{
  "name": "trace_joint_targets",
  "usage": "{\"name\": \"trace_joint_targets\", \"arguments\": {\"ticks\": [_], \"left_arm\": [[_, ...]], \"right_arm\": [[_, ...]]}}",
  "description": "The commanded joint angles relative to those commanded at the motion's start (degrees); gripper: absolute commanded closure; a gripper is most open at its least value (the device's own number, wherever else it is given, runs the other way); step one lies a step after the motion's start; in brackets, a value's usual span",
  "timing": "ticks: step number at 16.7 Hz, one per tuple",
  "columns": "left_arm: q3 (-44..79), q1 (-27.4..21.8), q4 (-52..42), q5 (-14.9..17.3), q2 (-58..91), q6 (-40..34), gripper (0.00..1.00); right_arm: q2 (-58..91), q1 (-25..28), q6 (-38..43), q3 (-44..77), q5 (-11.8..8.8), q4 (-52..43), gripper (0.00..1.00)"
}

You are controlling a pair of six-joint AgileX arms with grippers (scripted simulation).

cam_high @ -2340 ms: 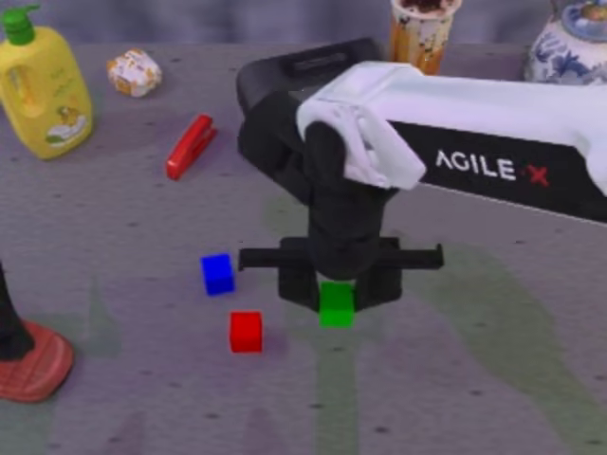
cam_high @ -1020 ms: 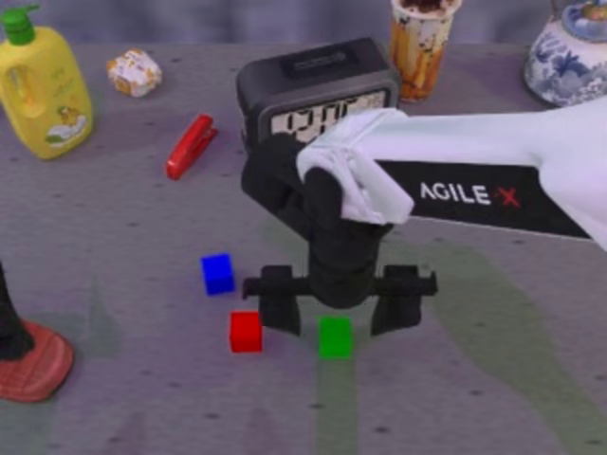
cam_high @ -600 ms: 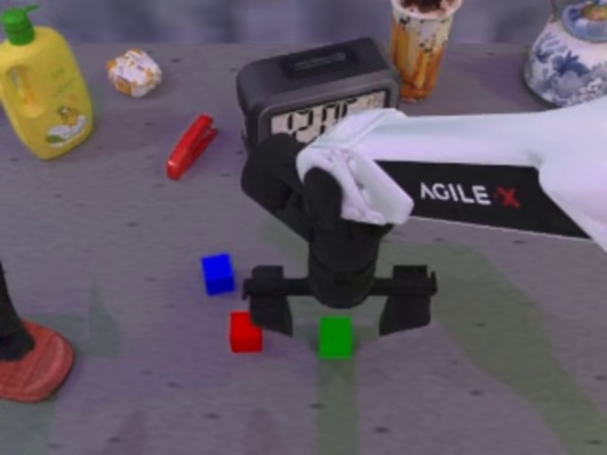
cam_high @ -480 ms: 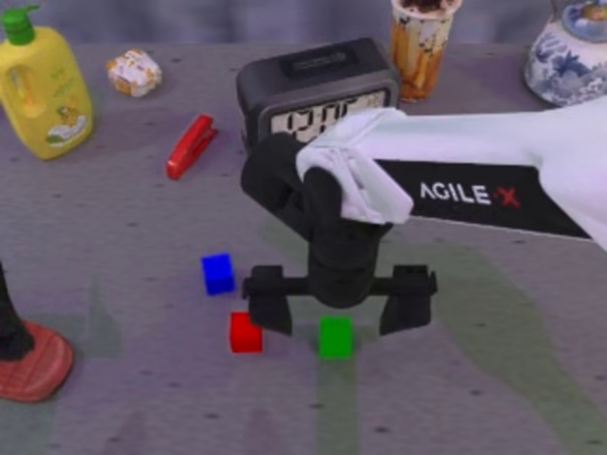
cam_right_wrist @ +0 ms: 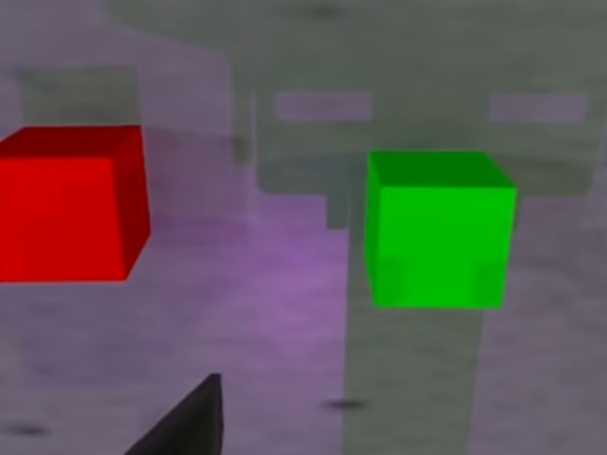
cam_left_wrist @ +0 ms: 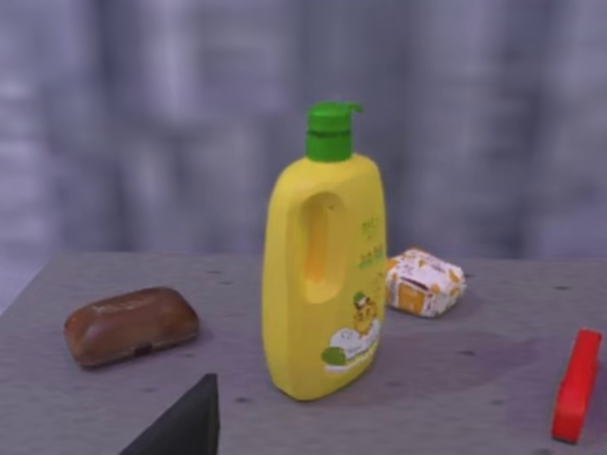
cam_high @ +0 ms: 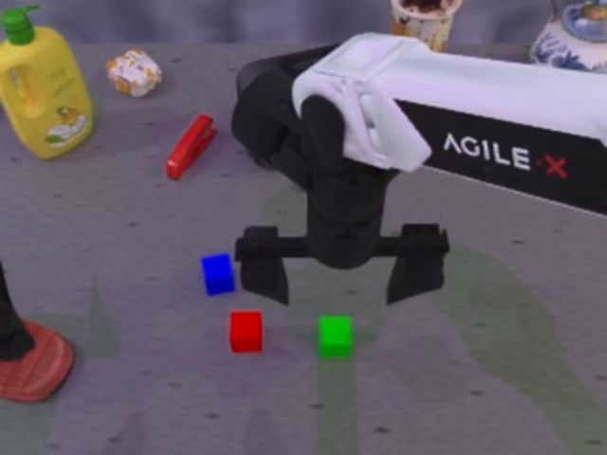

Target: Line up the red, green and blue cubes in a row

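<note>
The green cube (cam_high: 335, 336) (cam_right_wrist: 439, 230) rests on the table, level with the red cube (cam_high: 246, 332) (cam_right_wrist: 68, 203) to its left. Farther back and to the left of the red one lies the blue cube (cam_high: 217, 274). My right gripper (cam_high: 340, 279) hangs open above the table just behind the green cube, its two black fingers spread wide and holding nothing. The left arm is parked at the table's left edge; only a dark finger tip (cam_left_wrist: 180, 425) shows in its wrist view.
A black clock (cam_high: 275, 76) stands behind the right arm, mostly covered by it. A red stapler (cam_high: 190, 146), a yellow bottle (cam_high: 40, 85), a wrapped snack (cam_high: 133, 72), a cup (cam_high: 425, 21) and a teapot (cam_high: 571, 38) line the back. A red base (cam_high: 36, 362) sits front left.
The right gripper let go of the green cube, opened wide, and has now risen and drawn back from it. The cubes have not moved since the release.
</note>
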Motion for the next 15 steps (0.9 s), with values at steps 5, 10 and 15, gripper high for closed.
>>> {"name": "trace_joint_targets", "arguments": {"ticks": [5,10,15], "left_arm": [[0.0,0.0,0.0,0.0,0.0,0.0,0.0],[7.5,-2.3,-5.0,0.1,7.8,-3.2,0.0],[25.0,-7.1,-16.4,0.0,29.6,-10.4,0.0]], "right_arm": [[0.1,-0.3,0.0,0.0,0.0,0.0,0.0],[-8.8,-3.7,-4.4,-6.6,2.9,4.3,0.0],[-32.4,-12.3,-13.8,-23.6,7.2,15.0,0.0]]}}
